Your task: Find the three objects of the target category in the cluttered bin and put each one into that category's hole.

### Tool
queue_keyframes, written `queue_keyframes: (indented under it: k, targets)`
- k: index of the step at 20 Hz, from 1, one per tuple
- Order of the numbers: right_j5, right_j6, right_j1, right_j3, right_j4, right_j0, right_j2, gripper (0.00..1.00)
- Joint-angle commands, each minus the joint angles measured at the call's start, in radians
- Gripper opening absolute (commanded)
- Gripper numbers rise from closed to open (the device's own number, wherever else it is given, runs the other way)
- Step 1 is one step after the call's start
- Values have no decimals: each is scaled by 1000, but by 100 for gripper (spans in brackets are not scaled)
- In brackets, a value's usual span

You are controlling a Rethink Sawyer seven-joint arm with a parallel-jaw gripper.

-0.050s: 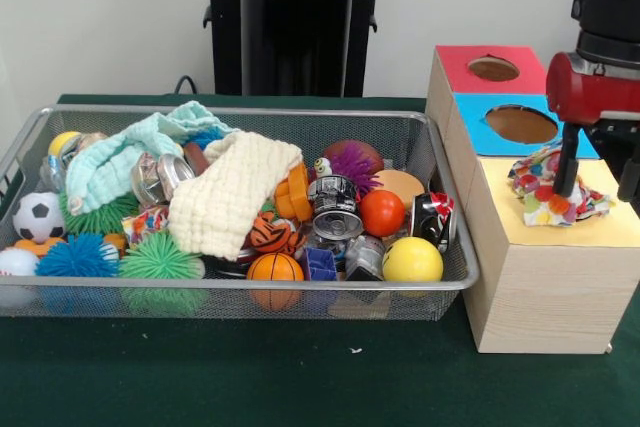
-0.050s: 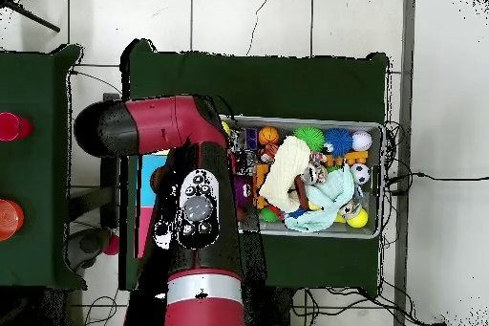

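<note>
A multicoloured dotted cloth (image 1: 556, 187) lies crumpled on the yellow top (image 1: 610, 229) of the wooden box, hiding whatever hole is there. My gripper (image 1: 598, 179) hangs over it, open; its left finger (image 1: 567, 161) stands on the cloth's middle and the other finger is past the cloth's right edge. In the wire bin (image 1: 455, 277) a cream cloth (image 1: 235, 192) and a mint cloth (image 1: 125, 155) lie on top of the clutter. In the overhead view the red arm (image 2: 198, 209) covers the box and gripper; the cream cloth (image 2: 285, 171) and mint cloth (image 2: 323, 209) show in the bin (image 2: 380, 181).
The box has a red section with a hole (image 1: 493, 68) and a blue section with a hole (image 1: 521, 124) behind the yellow one. The bin holds balls, crushed cans, spiky toys, a yellow ball (image 1: 412, 260) and a soccer ball (image 1: 38, 216).
</note>
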Motion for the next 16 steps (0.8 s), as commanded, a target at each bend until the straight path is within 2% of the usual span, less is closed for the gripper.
queue_keyframes:
  k: [1, 10, 13, 16]
  targets:
    - [119, -23, 14, -15, -38, -35, 47, 100]
    - [164, -46, 6, -24, -48, -36, 49, 100]
    - [216, -70, 5, -36, -55, -37, 51, 100]
    - [231, -85, -11, -19, -54, -43, 59, 100]
